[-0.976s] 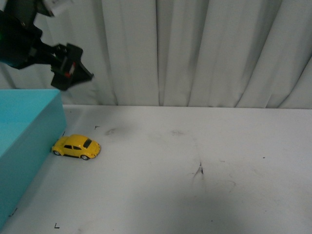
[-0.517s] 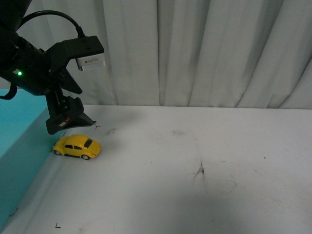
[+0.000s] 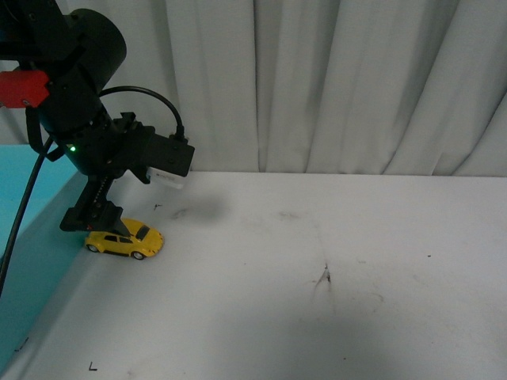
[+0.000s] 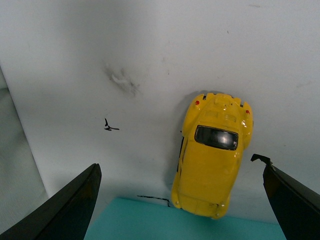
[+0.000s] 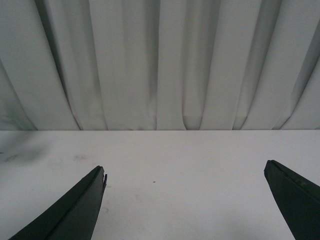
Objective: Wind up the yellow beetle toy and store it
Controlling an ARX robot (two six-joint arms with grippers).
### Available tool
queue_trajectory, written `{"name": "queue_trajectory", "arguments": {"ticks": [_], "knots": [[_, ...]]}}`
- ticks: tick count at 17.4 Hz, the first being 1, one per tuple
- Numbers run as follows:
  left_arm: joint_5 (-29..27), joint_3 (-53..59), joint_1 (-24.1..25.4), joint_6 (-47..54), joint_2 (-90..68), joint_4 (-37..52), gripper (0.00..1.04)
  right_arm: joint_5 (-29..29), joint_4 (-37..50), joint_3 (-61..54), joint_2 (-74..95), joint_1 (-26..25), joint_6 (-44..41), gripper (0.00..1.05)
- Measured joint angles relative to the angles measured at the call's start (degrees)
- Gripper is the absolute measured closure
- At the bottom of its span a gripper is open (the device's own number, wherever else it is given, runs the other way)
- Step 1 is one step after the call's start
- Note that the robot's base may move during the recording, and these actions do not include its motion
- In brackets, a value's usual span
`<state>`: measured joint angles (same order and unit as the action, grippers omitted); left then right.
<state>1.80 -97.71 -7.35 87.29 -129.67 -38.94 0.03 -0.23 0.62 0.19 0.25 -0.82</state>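
The left claw (image 4: 175,160), spread wide, is now lowered over the yellow toy car (image 4: 212,170), so a grasp is readied.

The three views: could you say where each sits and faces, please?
Front view: on the robot's body, facing table and curtain; left arm shows.
Left wrist view: looks down past the open left gripper at the yellow beetle toy by the teal box.
Right wrist view: faces the curtain past the open right gripper.
Front and left wrist share toy and box.
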Motion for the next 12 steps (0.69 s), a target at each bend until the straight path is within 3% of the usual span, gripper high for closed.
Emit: {"name": "queue_trajectory", "arguments": {"ticks": [11,12], "knots": [[-2.29,-1.92,0.61,7.76,-6.71,-1.88,0.07,0.00,0.00,0.00,0.00,0.00,-0.02,0.07],[-2.84,-1.92,0.66,7.63,-6.88,-2.16,0.16,0.00,0.00,0.00,0.00,0.00,-0.02,0.07]]}}
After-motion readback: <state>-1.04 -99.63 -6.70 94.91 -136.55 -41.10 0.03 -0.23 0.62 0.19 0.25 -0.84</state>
